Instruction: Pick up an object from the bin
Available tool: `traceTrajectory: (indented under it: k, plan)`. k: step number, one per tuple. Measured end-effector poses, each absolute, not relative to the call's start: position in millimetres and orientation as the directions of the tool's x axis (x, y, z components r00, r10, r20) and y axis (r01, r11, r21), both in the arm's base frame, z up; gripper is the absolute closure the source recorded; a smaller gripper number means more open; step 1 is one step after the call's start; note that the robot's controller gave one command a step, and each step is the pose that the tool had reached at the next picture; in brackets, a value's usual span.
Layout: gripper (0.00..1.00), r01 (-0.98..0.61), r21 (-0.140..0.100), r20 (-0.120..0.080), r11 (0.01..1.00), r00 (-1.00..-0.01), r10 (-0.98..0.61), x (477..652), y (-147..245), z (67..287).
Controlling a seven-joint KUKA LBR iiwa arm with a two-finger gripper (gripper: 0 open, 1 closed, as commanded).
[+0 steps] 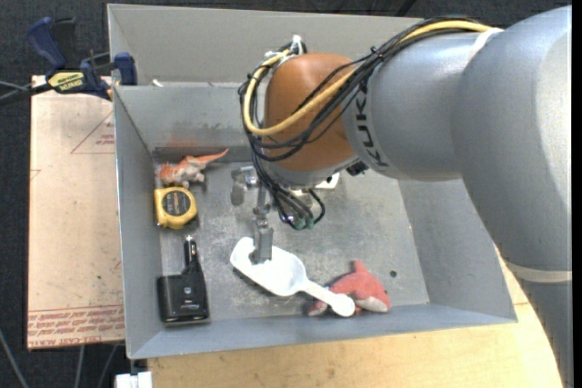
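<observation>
My gripper (262, 243) hangs under the orange wrist cover near the middle of the bin, its lower end right at the bowl of a white plastic scoop (275, 273). The scoop lies flat on the bin floor towards the front, its handle running right to a pink and red plush toy (364, 289). Whether the gripper touches the scoop I cannot tell, and nothing is seen held in it.
Along the left wall lie an orange toy dinosaur (188, 166), a yellow tape measure (175, 206) and a black device (185, 291) at the front left. The arm and its cables cover the right and back of the bin.
</observation>
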State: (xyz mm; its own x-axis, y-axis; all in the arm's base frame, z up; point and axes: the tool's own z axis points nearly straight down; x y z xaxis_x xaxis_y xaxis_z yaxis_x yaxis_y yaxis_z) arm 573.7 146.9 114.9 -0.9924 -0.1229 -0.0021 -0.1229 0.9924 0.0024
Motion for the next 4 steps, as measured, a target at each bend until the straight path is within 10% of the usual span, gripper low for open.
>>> traceTrajectory:
  k: [1, 2, 3, 4]
  plan:
    - [0.00, 0.003, 0.002, -0.002, 1.000, -1.000, 0.003, 551.9, 142.6, 94.2]
    - [1.00, -0.286, 0.003, -0.003, 0.958, -0.958, -0.286, 525.4, 126.5, 70.0]
    - [1.00, -0.286, 0.004, -0.003, 0.958, -0.958, -0.286, 525.4, 126.5, 70.0]
    - [1.00, -0.278, 0.005, -0.006, 0.960, -0.960, -0.278, 529.5, 131.7, 182.5]
